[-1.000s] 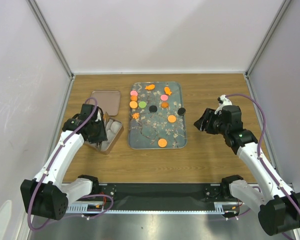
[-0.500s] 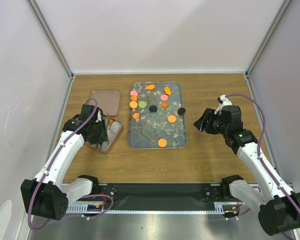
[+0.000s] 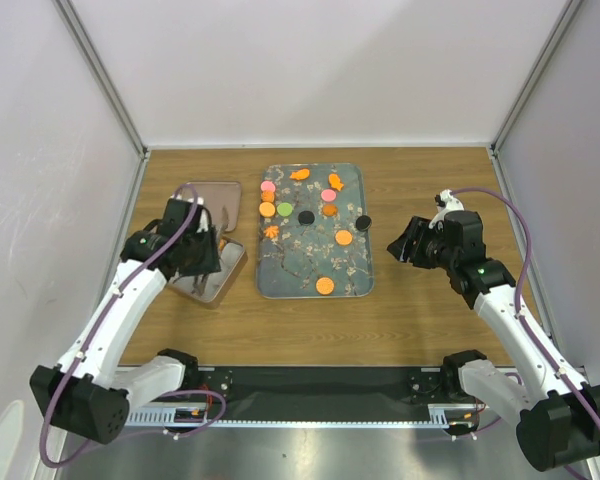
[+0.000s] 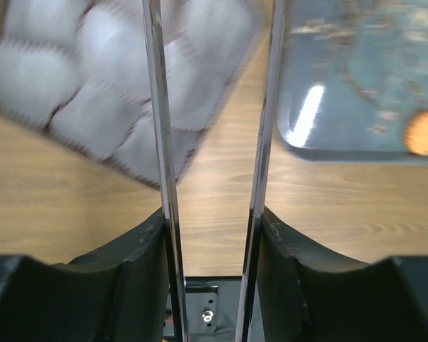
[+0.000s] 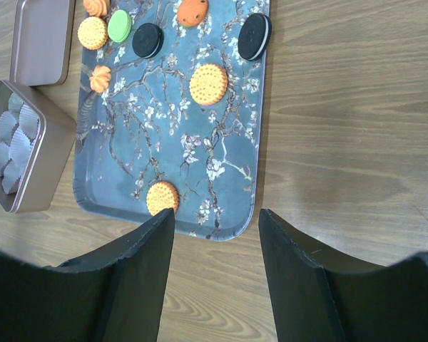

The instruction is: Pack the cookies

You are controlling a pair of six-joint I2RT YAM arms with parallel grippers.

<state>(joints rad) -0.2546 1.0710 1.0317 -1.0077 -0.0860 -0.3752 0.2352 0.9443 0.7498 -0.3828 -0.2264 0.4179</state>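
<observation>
Against the frames before, the left pincer point(image 3: 212, 248) is seen shifted up and away from the near part of the tin point(image 3: 216, 277). It is now held above the tin's far half, close to the lid point(image 3: 212, 203) that lies flat beyond it. The right arm is found unchanged, and no cookie has been moved.

The left pincer's thin metal fingers point(image 4: 155, 107) are held apart, with nothing gripped between them. In the left wrist view, blurred white paper cups point(image 4: 93, 85) are seen to one side of them and a corner of the tray point(image 4: 357, 78) to the other. The right pincer point(image 5: 214, 217) is spread wide and empty, raised over the table point(image 5: 342, 142) beyond the tray's right edge.

Most of the cookies point(image 5: 208, 84) are left on the floral tray, an orange one in the tin. Most are gathered in the far half. One black cookie point(image 5: 255, 36) is perched on the right rim, and one orange disc point(image 5: 162, 197) is set alone near the near edge.

A narrow strip of bare wood is kept between the tin and the tray's left edge. Broad open table is offered to the right of the tray and along the near side. The tray's middle is left largely bare.
</observation>
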